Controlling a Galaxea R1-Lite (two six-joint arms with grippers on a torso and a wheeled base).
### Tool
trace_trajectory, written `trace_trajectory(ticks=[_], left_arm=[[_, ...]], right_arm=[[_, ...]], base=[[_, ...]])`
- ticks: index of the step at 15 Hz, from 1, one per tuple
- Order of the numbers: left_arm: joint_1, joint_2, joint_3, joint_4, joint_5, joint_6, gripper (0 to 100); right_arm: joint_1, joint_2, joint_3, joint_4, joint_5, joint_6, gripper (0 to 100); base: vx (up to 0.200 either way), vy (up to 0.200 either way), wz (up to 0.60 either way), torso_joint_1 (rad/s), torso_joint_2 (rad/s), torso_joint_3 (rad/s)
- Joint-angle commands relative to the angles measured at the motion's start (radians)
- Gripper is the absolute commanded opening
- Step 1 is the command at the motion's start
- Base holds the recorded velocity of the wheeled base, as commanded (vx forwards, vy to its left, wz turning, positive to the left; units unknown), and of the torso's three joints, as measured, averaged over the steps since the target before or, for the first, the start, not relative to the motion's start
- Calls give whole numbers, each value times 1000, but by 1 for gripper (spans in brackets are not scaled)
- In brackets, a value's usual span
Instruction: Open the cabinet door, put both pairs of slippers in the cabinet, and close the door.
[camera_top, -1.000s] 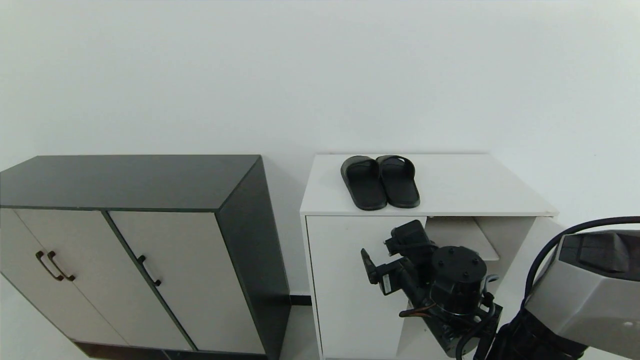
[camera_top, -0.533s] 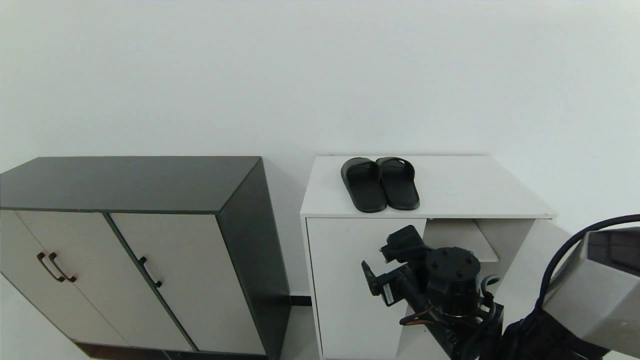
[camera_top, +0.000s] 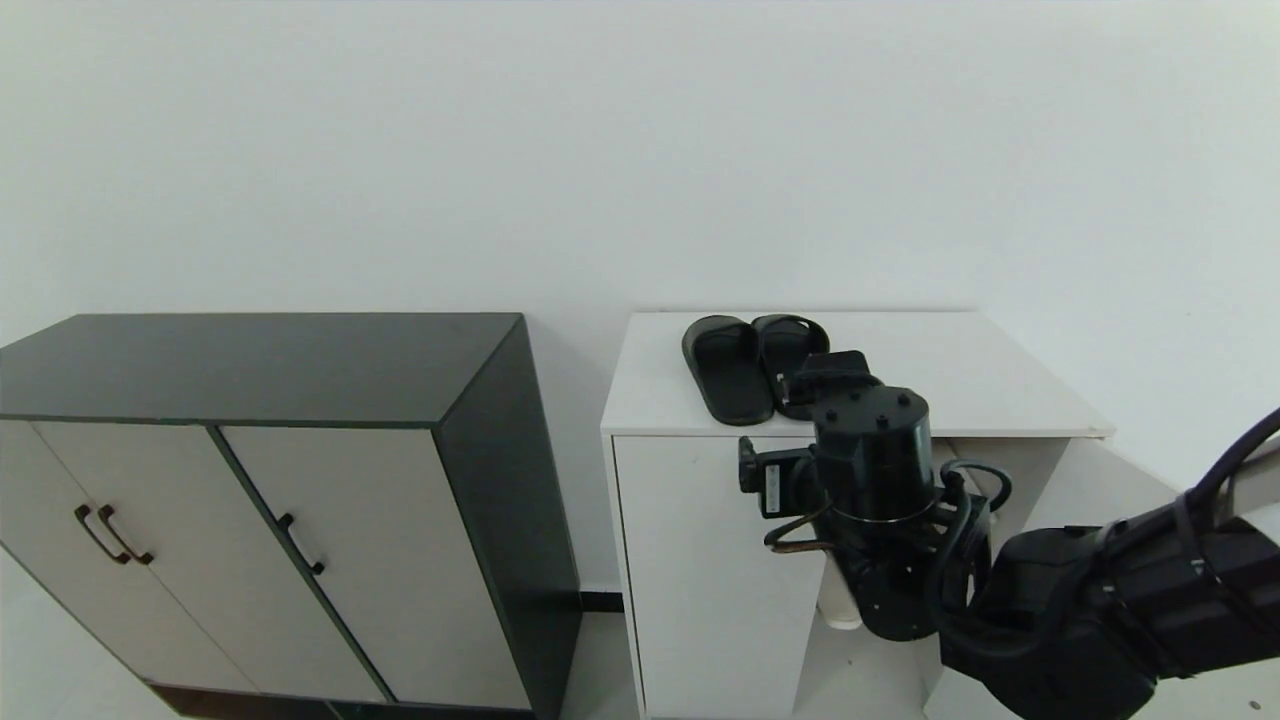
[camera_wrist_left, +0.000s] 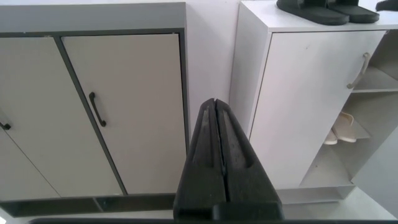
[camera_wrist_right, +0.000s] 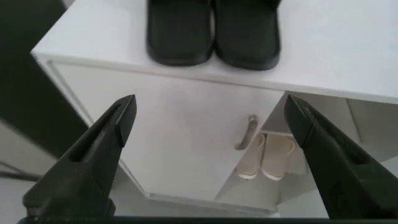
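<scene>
The wide-open right pincer (camera_wrist_right: 210, 107) is best lowered over both black slippers (camera_wrist_right: 239, 31), then closed so both are gripped.

Wall (camera_top: 640, 150): plain white, bare, running the full width behind the furniture
Cupboard (camera_top: 300, 365): low, with a dark top and dark side, standing against the wall on the left
Cupboard doors (camera_top: 400, 560): pale grey, flat, split by a dark upright strip
Door handles (camera_top: 298, 541): slim dark bars, set upright
Skirting (camera_top: 601, 600): short black strip at the foot of the wall, just right of the cupboard
Floor (camera_top: 40, 660): pale and smooth
Light: soft and even, with a faint shadow on the wall beside the cupboard
</scene>
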Motion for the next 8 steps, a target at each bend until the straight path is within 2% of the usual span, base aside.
trace_trajectory(ticks=[1, 2, 8], left_arm=[[0, 0, 0, 0, 0, 0, 0], [0, 0, 0, 0, 0, -2, 0], [0, 0, 0, 0, -1, -2, 0]], right_arm=[[-14, 2, -10, 0, 0, 1, 100], [-14, 4, -10, 0, 0, 0, 100], [-30, 7, -7, -3, 6, 1, 100]], base=[[0, 0, 0, 0, 0, 0], [0, 0, 0, 0, 0, 0], [200, 0, 0, 6, 1, 2]])
